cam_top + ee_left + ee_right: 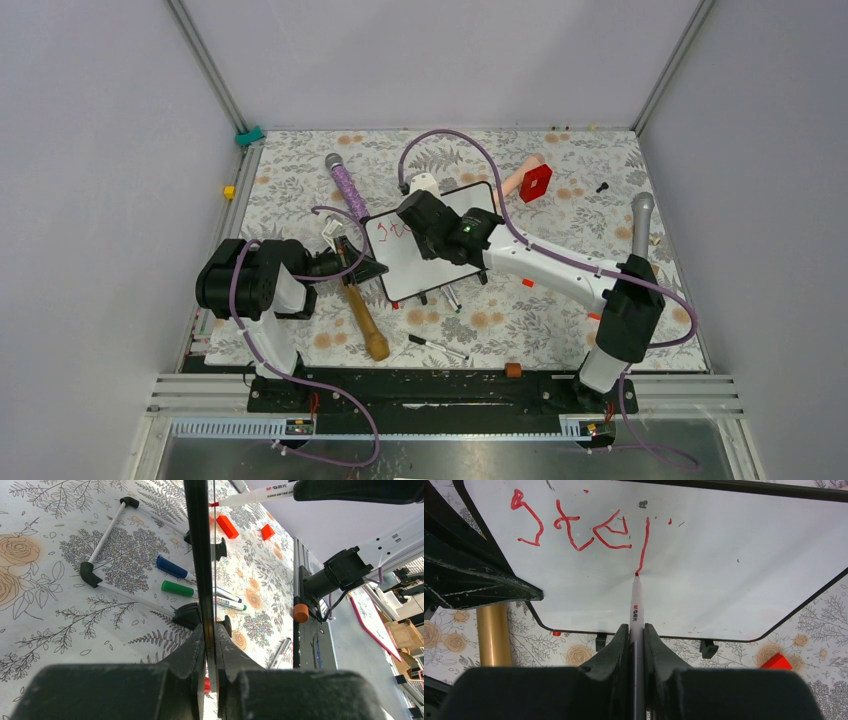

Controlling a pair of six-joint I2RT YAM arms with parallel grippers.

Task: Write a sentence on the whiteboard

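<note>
Blue marker point(171, 567) beside green marker point(178, 588)

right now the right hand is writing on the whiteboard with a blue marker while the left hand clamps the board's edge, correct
Not quite: the marker writes red, not blue. The right wrist view shows its tip ending a red stroke on the whiteboard. The right hand does hold it; the left hand clamps the board's edge.
</note>
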